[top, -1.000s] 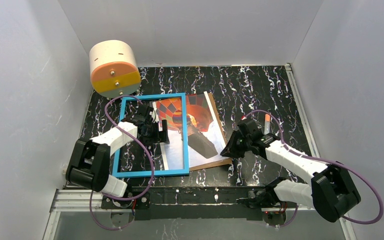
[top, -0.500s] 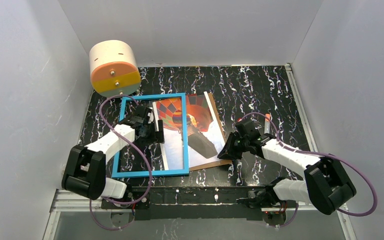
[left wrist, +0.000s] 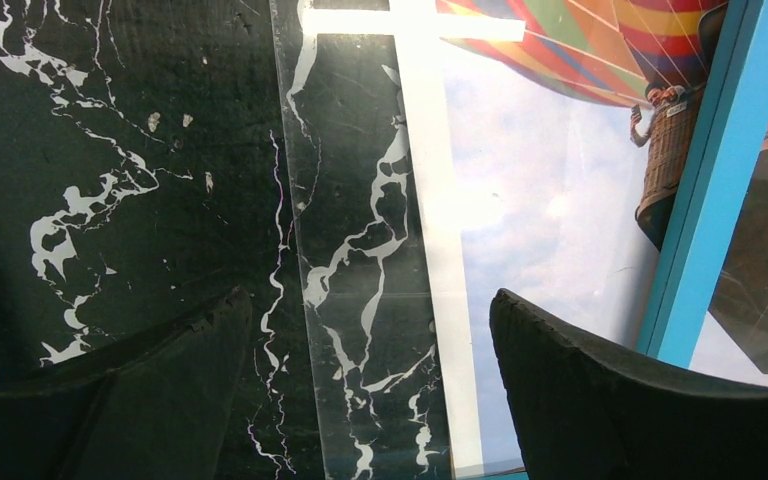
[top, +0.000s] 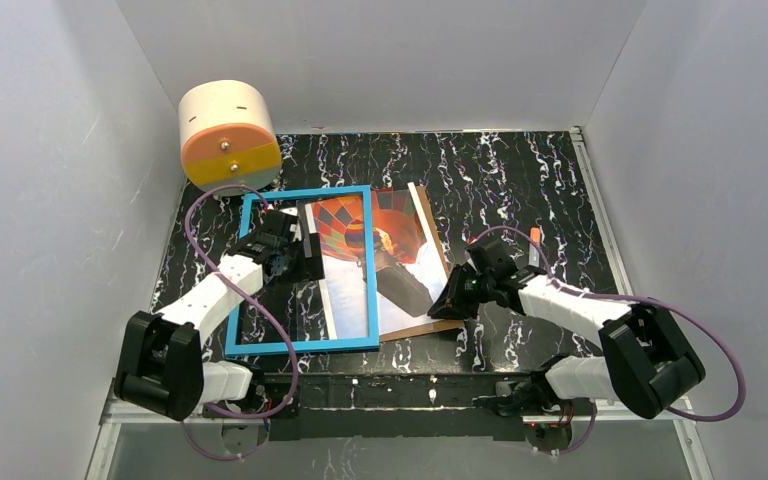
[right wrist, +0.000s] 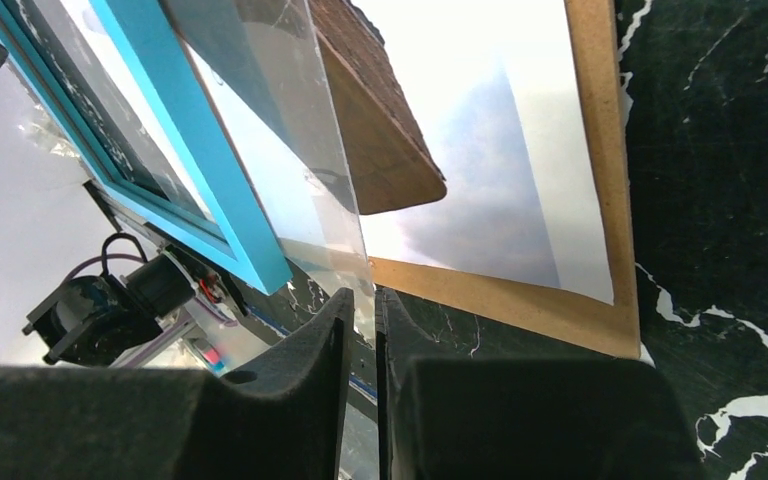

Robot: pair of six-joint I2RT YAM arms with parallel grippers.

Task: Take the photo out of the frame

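The blue frame [top: 305, 346] lies flat at the left of the dark marbled table. The balloon photo [top: 400, 250] lies on a brown backing board [top: 430, 325], partly beneath the frame's right bar and reaching out to the right. My left gripper [top: 295, 255] hangs open inside the frame's opening. In the left wrist view its fingers [left wrist: 370, 300] straddle the edge of a clear sheet [left wrist: 360, 250] beside the photo's white border. My right gripper [top: 438, 305] sits at the board's near right corner, shut [right wrist: 365, 295] on the edge of the clear sheet [right wrist: 310, 190].
A cream and orange cylinder [top: 228, 135] stands at the back left, close to the frame's far corner. White walls close in the table on three sides. A metal rail [top: 380, 390] runs along the near edge by the arm bases.
My right gripper has slid a little left along the board's near corner. My left arm has drawn its gripper slightly back and left. The frame and photo have stayed put.
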